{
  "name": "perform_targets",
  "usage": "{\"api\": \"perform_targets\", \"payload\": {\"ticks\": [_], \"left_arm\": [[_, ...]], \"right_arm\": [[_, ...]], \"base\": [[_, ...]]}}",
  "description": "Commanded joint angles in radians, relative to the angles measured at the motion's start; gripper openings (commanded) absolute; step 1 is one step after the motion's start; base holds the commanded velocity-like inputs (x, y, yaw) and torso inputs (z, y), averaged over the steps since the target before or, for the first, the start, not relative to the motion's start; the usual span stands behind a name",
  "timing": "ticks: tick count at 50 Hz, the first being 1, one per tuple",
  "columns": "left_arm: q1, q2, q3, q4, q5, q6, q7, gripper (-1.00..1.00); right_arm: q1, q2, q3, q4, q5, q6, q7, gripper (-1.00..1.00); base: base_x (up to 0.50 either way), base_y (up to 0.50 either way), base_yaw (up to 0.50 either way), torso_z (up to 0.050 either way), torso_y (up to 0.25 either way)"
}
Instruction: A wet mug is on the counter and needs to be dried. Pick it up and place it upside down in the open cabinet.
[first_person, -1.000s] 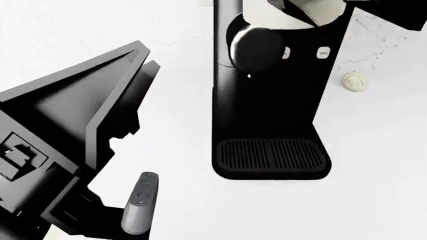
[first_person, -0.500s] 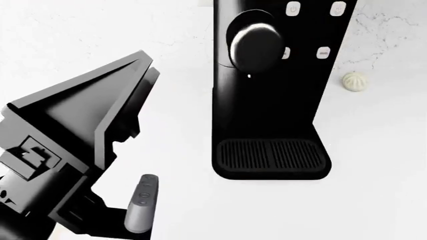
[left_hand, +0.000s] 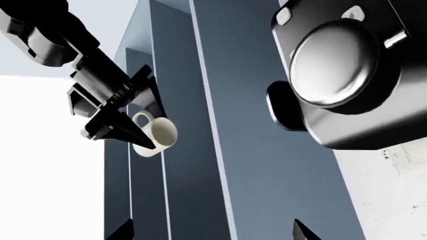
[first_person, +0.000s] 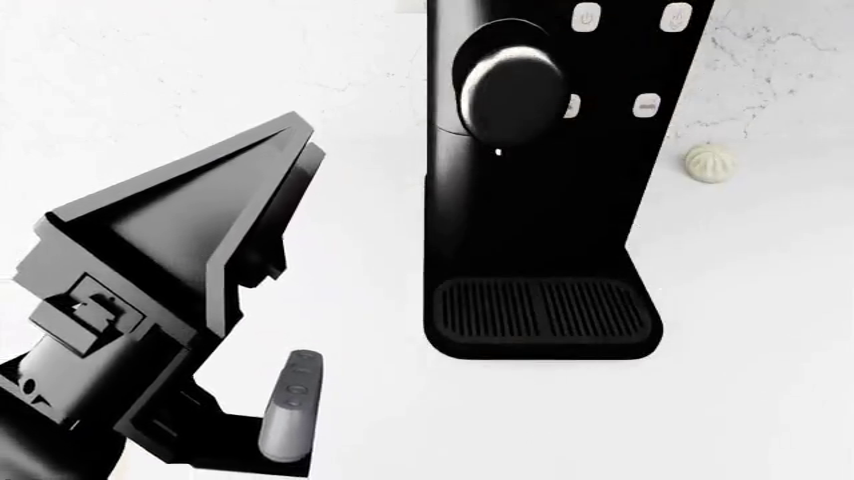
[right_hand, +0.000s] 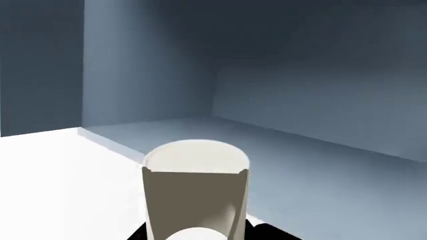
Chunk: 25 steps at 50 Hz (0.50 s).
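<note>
Head view: the cream mug glimpsed a second ago has left frame; the black left gripper (first_person: 287, 150), its opening unreadable, has drifted slightly.

Left wrist: the right gripper (left_hand: 130, 135) clamps the glossy cream-white mug (left_hand: 155, 134) beside the blue cabinet (left_hand: 220, 150).

Right wrist: the mug faces the cabinet's interior, so placement looks near.

Head camera looks steeply down at the coffee machine (first_person: 534, 190), shared with the upward-facing left wrist view.

Sharp renders, blown-out whites, dim cabinet interior
</note>
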Motion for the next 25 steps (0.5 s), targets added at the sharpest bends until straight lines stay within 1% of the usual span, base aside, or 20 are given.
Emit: {"api": "perform_targets", "payload": {"ticks": [1,3,5,14,19,22,25], "left_arm": [[0.015,0.035,0.007,-0.024,0.006,-0.003,-0.015,1.0],[0.016,0.04,0.007,-0.025,0.007,-0.002,-0.015,1.0],[0.016,0.044,0.008,-0.027,0.008,-0.001,-0.017,1.0],[0.017,0.06,0.009,-0.039,0.01,0.004,-0.021,1.0],[0.02,0.062,0.009,-0.04,0.01,0.004,-0.024,1.0],[0.019,0.063,0.008,-0.041,0.009,0.005,-0.025,1.0],[0.022,0.064,0.007,-0.041,0.011,0.004,-0.025,1.0]], "right_arm": [[0.108,-0.08,-0.078,0.196,-0.205,-0.071,-0.085,-1.0],[0.122,-0.095,-0.084,0.231,-0.238,-0.084,-0.106,-1.0],[0.127,-0.119,-0.053,0.261,-0.308,-0.081,-0.136,-1.0],[0.128,-0.288,0.212,0.43,-0.895,-0.07,-0.353,-1.0],[0.128,-0.37,0.366,0.513,-1.205,-0.113,-0.457,-1.0],[0.128,-0.404,0.454,0.551,-1.357,-0.141,-0.494,-1.0],[0.128,-0.425,0.51,0.583,-1.446,-0.171,-0.509,-1.0]], "base": [[0.0,0.0,0.0,0.0,0.0],[0.0,0.0,0.0,0.0,0.0],[0.0,0.0,0.0,0.0,0.0],[0.0,0.0,0.0,0.0,0.001],[0.0,0.0,0.0,0.0,0.0],[0.0,0.0,0.0,0.0,0.0],[0.0,0.0,0.0,0.0,0.0]]}}
